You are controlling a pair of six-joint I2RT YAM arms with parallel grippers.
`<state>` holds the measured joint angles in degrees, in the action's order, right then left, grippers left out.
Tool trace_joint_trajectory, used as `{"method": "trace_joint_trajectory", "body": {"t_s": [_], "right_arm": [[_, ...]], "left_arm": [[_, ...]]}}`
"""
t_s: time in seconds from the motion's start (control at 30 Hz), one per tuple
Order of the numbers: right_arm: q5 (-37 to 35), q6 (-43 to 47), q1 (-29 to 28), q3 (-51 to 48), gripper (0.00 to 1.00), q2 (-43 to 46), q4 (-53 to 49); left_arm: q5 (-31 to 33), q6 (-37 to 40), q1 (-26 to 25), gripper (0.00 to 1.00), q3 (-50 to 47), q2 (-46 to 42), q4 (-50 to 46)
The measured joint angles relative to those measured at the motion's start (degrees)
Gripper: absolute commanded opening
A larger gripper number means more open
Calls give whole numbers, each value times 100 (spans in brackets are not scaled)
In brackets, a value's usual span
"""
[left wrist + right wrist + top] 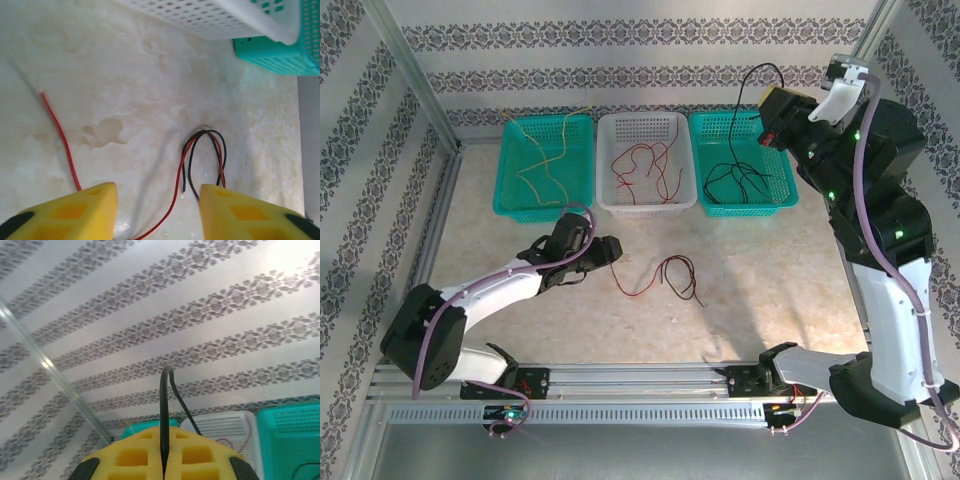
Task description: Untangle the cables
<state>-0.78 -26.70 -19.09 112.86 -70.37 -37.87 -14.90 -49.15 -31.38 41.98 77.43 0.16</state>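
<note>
The right jaws press together on a black cable (pixel 163 410) arching up before striped wallpaper (pixel 150 315).

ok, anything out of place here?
A red-and-black pair lies looped together on the table, outside the baskets that hold the other cables by colour. Nothing else stands out; the right gripper is shut on a black cable.
</note>
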Motion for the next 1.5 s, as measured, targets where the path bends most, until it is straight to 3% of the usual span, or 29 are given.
{"method": "trace_joint_trajectory", "body": {"t_s": [0.3, 0.57, 0.63, 0.73, 0.77, 0.9, 1.17, 1.3, 1.5], "right_arm": [[387, -55, 1158, 400, 0, -1412, -94], [472, -153, 1655, 1147, 1, -2907, -175], [496, -162, 1790, 1504, 6, -3276, -258], [564, -144, 1961, 2256, 29, -3906, -490], [605, -142, 2011, 2514, 41, -4129, -590], [651, -118, 2079, 2907, 41, -4734, -1049], [688, -39, 1904, 798, 48, -3982, -1008], [671, -33, 1539, -833, 53, -2736, -597], [446, -83, 337, -3401, 52, -723, -35]], "left_arm": [[581, 774, 0, 62, 654, -1268, -1121], [435, 1239, 0, 63, 918, -1902, -1377], [326, 1287, 0, 63, 938, -1921, -1392], [227, 1322, 0, 63, 977, -1908, -1401], [195, 1331, 0, 64, 999, -1899, -1401], [94, 1384, 0, 64, 1080, -1856, -1399], [2, 1403, 0, 66, 1193, -1746, -1401], [-4, 1401, 0, 66, 1252, -1749, -1399], [-197, 1309, 0, 65, 1259, -1735, -1384]]}}
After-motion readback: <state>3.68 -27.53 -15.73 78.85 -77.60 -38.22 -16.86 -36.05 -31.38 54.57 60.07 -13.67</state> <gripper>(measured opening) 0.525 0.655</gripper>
